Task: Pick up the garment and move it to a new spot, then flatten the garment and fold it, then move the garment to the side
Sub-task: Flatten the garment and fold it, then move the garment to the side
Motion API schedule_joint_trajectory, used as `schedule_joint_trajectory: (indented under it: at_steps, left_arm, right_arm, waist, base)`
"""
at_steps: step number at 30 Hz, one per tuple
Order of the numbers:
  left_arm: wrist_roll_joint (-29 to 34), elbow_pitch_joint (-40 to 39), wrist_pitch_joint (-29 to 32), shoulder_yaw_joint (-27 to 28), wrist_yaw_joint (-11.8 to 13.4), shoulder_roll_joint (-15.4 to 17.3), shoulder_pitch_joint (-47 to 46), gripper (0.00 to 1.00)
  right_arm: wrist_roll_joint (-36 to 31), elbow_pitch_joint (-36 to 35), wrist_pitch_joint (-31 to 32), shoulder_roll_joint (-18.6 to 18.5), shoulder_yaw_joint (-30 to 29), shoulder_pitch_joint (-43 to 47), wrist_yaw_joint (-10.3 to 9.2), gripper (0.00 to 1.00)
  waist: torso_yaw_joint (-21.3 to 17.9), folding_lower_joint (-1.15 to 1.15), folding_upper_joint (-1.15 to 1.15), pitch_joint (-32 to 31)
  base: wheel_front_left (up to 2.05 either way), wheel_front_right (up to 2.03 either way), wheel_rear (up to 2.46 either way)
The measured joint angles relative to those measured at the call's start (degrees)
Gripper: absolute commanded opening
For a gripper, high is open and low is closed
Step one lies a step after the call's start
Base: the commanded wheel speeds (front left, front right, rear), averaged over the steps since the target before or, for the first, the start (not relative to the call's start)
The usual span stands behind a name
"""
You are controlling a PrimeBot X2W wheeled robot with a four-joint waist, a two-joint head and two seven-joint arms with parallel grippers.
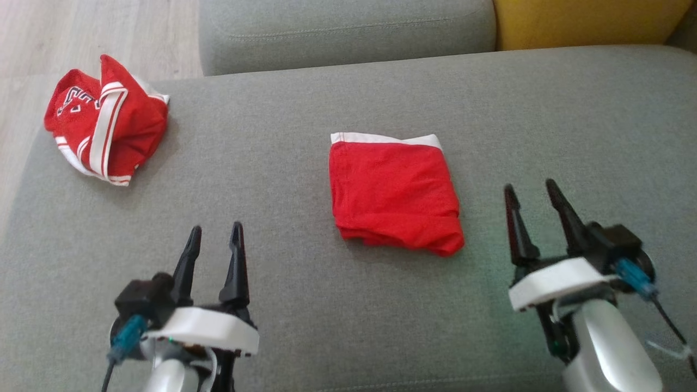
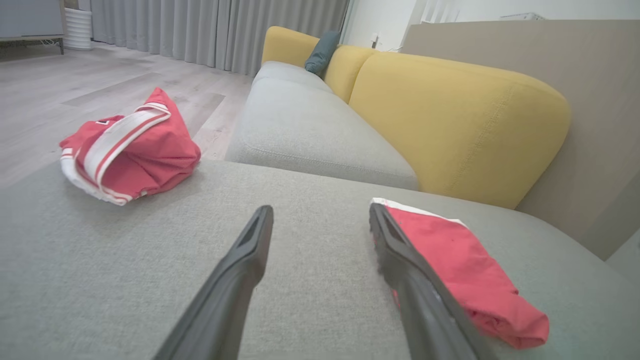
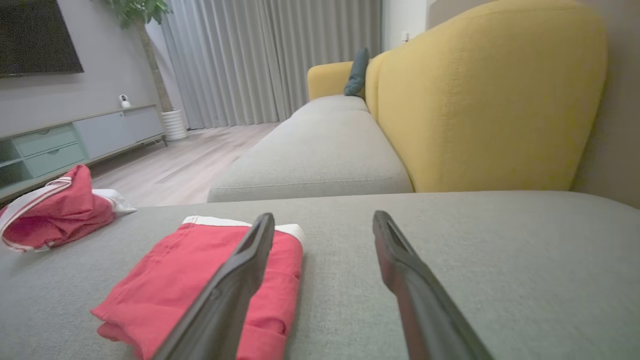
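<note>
A red garment [image 1: 392, 190] with a white waistband lies folded into a neat rectangle in the middle of the grey sofa seat [image 1: 326, 326]. My left gripper [image 1: 216, 227] hovers open to its near left, empty. My right gripper [image 1: 530, 185] stands open just right of it, also empty. In the left wrist view the folded garment [image 2: 460, 260] lies beside the right finger of that gripper [image 2: 321, 209]. In the right wrist view the folded garment [image 3: 170, 270] lies under the left finger of that gripper [image 3: 323, 216]. Neither gripper touches the cloth.
A second red garment [image 1: 109, 125] with white stripes sits crumpled at the seat's far left corner, near the edge. A yellow backrest [image 1: 582, 22] and another grey cushion [image 1: 348, 32] lie beyond. Wooden floor [image 1: 81, 32] shows at the far left.
</note>
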Motion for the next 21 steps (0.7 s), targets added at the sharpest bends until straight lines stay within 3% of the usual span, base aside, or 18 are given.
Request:
schedule_joint_trajectory:
  at_steps: [7, 21]
  left_arm:
    - [1.6, -0.14, 0.0, 0.99, -0.44, -0.25, 2.11, 1.0]
    - [2.92, 0.47, 0.0, 2.29, -1.35, -0.64, 2.11, 1.0]
  right_arm:
    - [0.34, -5.41, 2.34, 0.55, -0.93, 3.88, 0.0, 1.0]
    - [0.34, -7.37, 4.11, 0.75, -1.36, 5.3, 0.0, 1.0]
  waist:
    - [0.4, 0.0, 0.0, 0.09]
    - [0.45, 0.0, 0.0, 0.38]
  base:
    - [0.0, 0.0, 0.0]
    - [0.0, 0.0, 0.0]
